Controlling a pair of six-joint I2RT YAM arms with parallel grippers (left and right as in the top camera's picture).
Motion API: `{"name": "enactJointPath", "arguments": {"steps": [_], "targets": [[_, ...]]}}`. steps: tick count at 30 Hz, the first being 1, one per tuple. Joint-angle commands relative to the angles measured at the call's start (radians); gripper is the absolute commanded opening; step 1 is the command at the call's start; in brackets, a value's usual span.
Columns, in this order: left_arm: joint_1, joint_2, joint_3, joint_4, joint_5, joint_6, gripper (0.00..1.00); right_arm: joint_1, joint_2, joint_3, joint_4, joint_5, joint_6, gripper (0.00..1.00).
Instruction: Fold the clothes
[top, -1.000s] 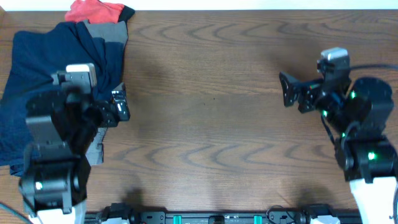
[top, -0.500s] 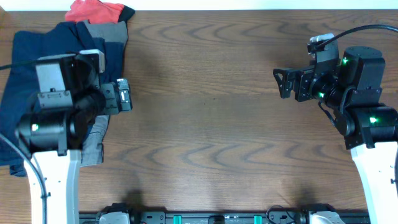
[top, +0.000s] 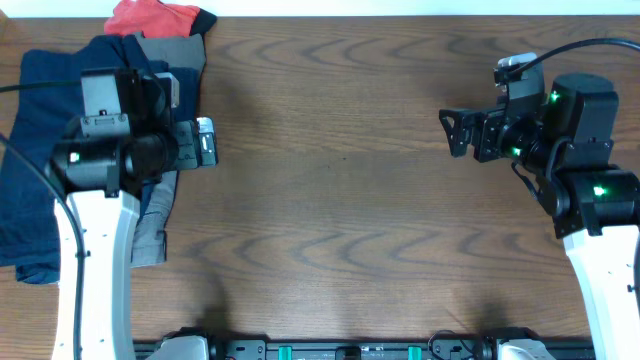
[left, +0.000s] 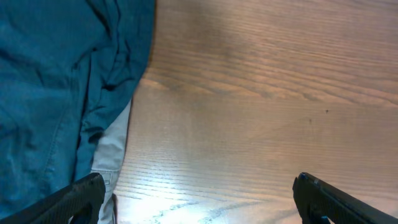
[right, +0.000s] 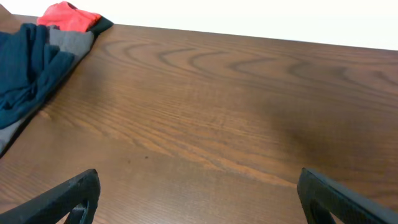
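Observation:
The clothes lie in a heap at the table's left: dark navy-blue cloth (top: 45, 120), a grey piece (top: 178, 50) and a red-orange piece (top: 150, 15) at the back. In the left wrist view the navy cloth (left: 50, 81) fills the left side, with pale grey fabric (left: 112, 149) under its edge. My left gripper (top: 205, 143) (left: 199, 202) is open and empty over bare wood at the heap's right edge. My right gripper (top: 455, 133) (right: 199, 199) is open and empty at the right, above the table, far from the clothes (right: 31, 62).
The brown wooden table (top: 330, 200) stretches between the two arms. A white wall edge (right: 249, 18) runs along the table's back.
My left arm has come down and turned, its gripper now beside the heap. My right arm came down slightly and turned earlier, then held still.

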Motion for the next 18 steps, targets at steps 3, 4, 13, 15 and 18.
{"name": "enactJointPath", "arguments": {"steps": [3, 4, 13, 15, 18], "targets": [[0.126, 0.088, 0.134, -0.024, 0.002, -0.045, 0.98, -0.014, 0.071, 0.026, 0.008, -0.008, -0.012, 0.99], [0.164, 0.113, 0.168, -0.031, 0.002, -0.047, 0.98, -0.014, 0.087, 0.026, 0.011, -0.008, -0.012, 0.99], [0.435, 0.275, 0.334, -0.009, -0.002, 0.026, 0.98, -0.014, 0.208, 0.026, 0.019, -0.045, -0.012, 0.99], [0.489, 0.303, 0.334, -0.009, -0.006, 0.025, 0.98, -0.014, 0.220, 0.026, 0.023, -0.046, -0.012, 0.99], [0.571, 0.352, 0.334, -0.017, -0.006, 0.013, 0.98, -0.012, 0.231, 0.026, 0.027, -0.045, -0.012, 0.99]]}}
